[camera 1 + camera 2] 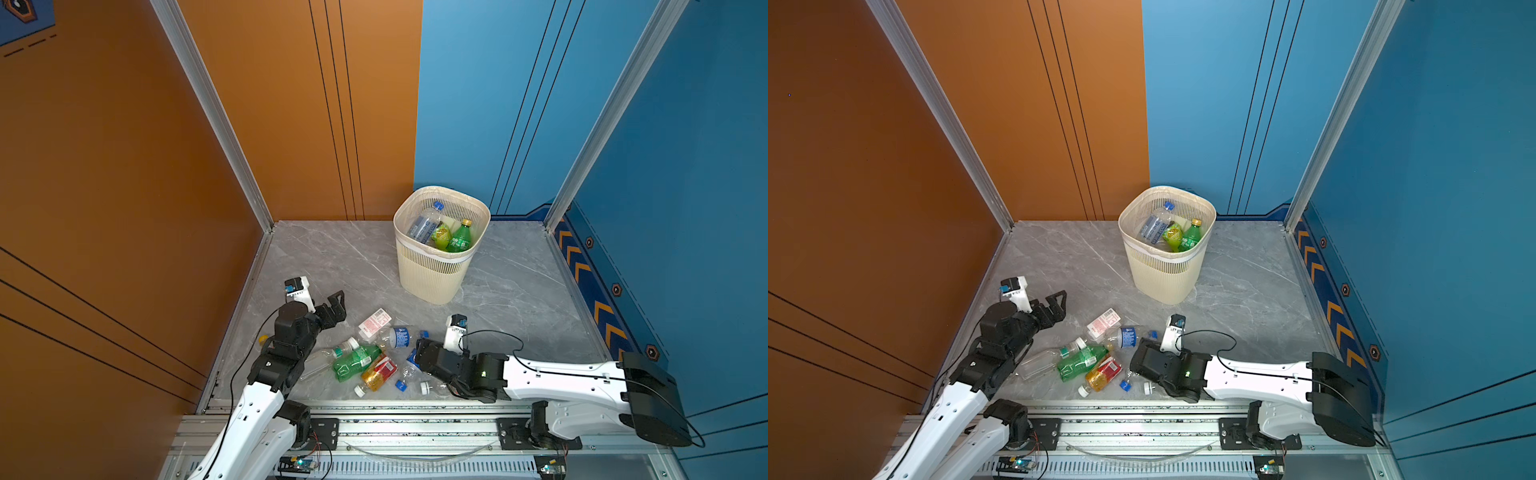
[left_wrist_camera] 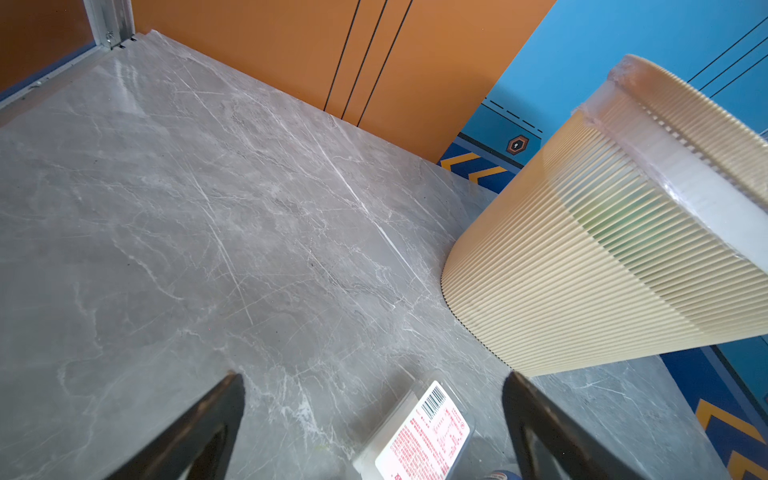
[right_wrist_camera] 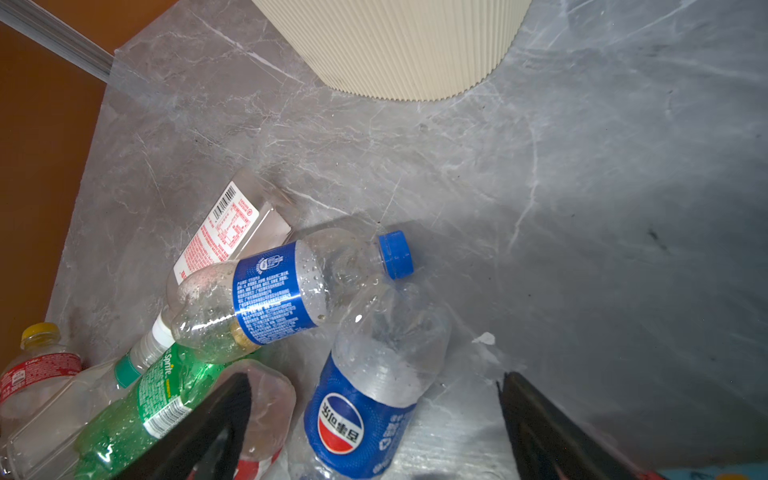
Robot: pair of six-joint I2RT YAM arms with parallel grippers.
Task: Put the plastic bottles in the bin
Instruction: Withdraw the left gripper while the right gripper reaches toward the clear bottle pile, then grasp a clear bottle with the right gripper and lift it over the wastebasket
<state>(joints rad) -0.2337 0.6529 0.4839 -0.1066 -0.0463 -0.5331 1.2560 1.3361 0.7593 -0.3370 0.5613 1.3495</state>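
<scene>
hovering at the left, left gripper [image 1: 336,309] jaws wide apart, holding nothing. plastic bottles [image 1: 357,361] lie piled on the table [image 1: 316,257] between the arms. right gripper [image 3: 374,380] spread wide around a pepsi bottle [image 3: 365,399], not clamping it. bin [image 1: 432,278] behind holds three more.

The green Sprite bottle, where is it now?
In a top view the green Sprite bottle lies on its side near the front of the table, just left of a red-labelled bottle; the bin stands farther back.
</scene>
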